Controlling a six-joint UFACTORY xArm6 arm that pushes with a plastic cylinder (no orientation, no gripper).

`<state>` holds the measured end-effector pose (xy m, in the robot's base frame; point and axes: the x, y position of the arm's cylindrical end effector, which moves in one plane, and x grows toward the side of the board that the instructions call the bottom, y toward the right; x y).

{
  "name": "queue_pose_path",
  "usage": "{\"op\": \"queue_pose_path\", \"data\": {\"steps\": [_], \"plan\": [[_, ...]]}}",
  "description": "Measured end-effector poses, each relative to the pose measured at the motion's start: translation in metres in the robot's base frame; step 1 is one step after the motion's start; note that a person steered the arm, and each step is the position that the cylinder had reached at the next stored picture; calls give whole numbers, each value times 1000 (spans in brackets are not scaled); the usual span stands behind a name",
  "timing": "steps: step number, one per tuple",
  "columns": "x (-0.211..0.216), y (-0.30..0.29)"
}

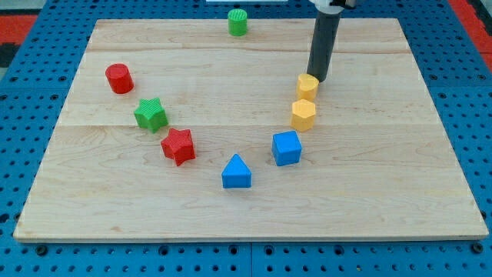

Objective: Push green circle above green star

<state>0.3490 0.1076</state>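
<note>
The green circle [238, 22] stands near the board's top edge, a little left of centre. The green star [151, 114] lies at the view's left, below and left of the circle and far from it. My tip [317, 79] is at the view's right of centre, just above and right of a small yellow block [307, 85], touching or nearly touching it. The tip is far from both green blocks.
A red circle [119, 78] lies up-left of the green star and a red star [178, 146] down-right of it. A yellow hexagon [304, 115], a blue cube [287, 148] and a blue triangle [236, 172] curve below the tip. The wooden board [384, 192] sits on a blue pegboard.
</note>
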Motion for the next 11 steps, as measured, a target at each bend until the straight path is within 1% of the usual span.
{"op": "queue_pose_path", "data": {"steps": [1, 2, 3, 4, 5, 6, 7, 8, 9, 10, 11], "plan": [[-3, -58], [-46, -92], [-118, -148], [-156, -196], [-157, -196], [-156, -159], [-127, -86], [-51, -75], [-76, -33], [-145, 9], [-157, 6]]}}
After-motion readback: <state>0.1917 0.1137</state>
